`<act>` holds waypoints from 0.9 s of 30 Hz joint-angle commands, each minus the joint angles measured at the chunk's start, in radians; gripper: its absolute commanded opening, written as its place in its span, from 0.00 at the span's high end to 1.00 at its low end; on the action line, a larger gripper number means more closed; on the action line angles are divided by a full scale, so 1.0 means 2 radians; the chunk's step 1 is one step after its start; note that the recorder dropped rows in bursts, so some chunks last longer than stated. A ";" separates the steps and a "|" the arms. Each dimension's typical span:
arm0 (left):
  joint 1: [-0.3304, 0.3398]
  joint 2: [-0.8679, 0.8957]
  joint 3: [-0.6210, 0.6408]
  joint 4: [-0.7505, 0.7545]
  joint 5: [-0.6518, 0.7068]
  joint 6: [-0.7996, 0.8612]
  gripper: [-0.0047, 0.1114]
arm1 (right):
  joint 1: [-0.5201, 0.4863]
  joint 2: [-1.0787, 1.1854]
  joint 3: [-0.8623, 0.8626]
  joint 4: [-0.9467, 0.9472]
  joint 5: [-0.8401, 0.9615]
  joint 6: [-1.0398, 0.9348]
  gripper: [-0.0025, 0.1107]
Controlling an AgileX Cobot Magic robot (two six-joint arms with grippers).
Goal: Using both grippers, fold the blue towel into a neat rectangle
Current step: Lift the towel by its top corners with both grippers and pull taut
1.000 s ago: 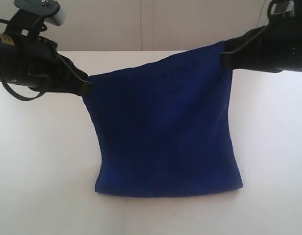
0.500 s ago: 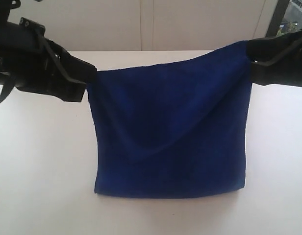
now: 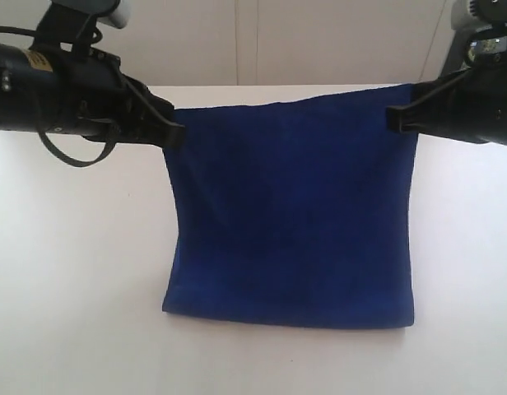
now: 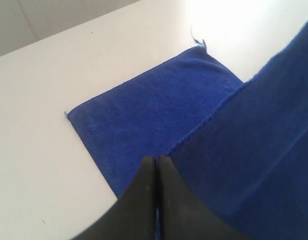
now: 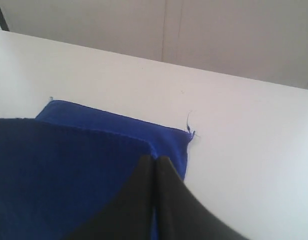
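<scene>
Blue towel [image 3: 290,214] hung by its top corners, left gripper [image 3: 173,134] and right gripper [image 3: 395,120] each clenched on one; top edge runs side to side, lower end on table [image 3: 72,271].

Both arms are matte black and jointed, the left claw [image 3: 173,134] and right claw [image 3: 395,120] each narrowing to smooth, wedge-shaped fingers. A thin black cable [image 3: 68,156] loops under the left arm, which bears a small yellow label [image 3: 35,59]. A pale grey plate [image 3: 97,6] tops each wrist.
</scene>
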 commanded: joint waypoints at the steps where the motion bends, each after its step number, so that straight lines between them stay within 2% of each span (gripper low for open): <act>1: 0.002 0.024 -0.008 -0.002 -0.026 0.008 0.96 | -0.003 0.034 -0.026 -0.003 -0.021 -0.002 0.98; 15: 0.010 0.065 -0.075 -0.002 -0.026 0.030 0.96 | -0.003 0.091 -0.071 -0.003 -0.049 -0.007 0.98; 21: 0.032 0.081 -0.082 -0.002 -0.026 0.030 0.96 | -0.003 0.111 -0.083 -0.003 -0.060 -0.011 0.98; 27: 0.032 0.092 -0.088 -0.002 -0.041 0.031 0.96 | -0.003 0.131 -0.100 -0.003 -0.067 -0.011 0.98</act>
